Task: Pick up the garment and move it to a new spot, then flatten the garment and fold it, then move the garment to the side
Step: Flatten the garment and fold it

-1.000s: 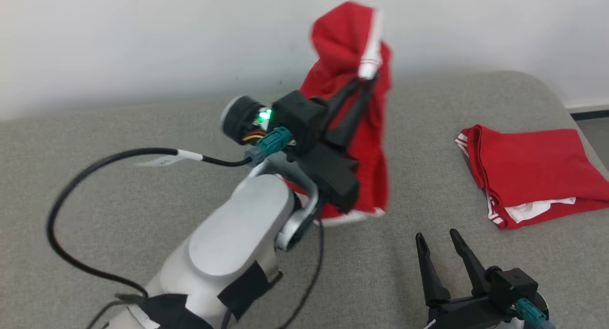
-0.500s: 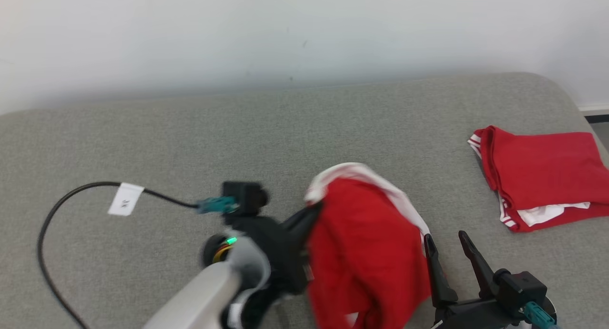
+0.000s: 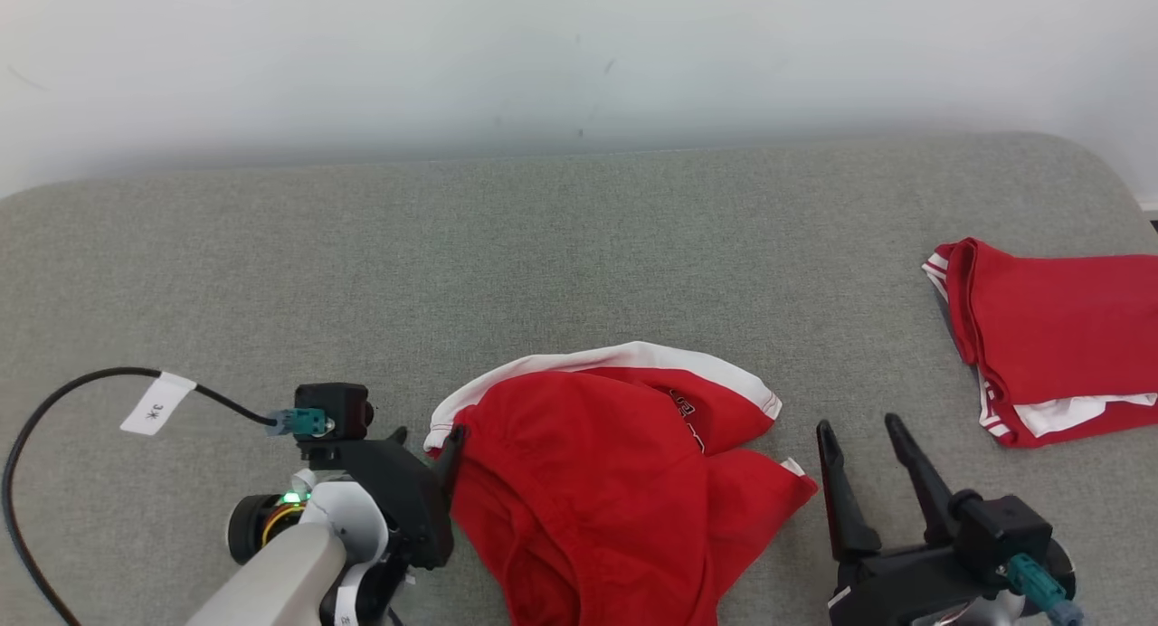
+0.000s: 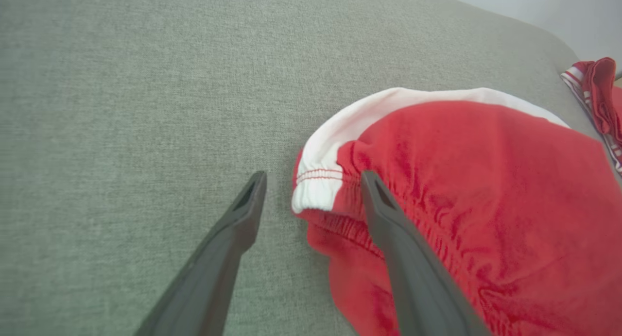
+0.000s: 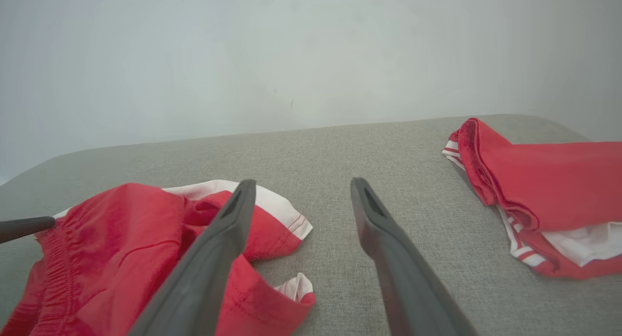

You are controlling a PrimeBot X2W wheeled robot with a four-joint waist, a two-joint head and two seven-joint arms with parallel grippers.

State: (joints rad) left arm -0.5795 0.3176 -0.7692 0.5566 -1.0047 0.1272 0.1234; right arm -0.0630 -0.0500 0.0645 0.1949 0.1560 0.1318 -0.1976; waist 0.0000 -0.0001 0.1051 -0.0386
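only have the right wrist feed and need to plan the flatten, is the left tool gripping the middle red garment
Observer: No. The left tool stands open and clamps nothing of the garment.
Operator: where's the waistband then
Observer: The waistband has its white end between the two fingers, on the grey cushion.
Operator: anything else by that arm
Observer: A black cable with a white tag loops on the cushion to its left.
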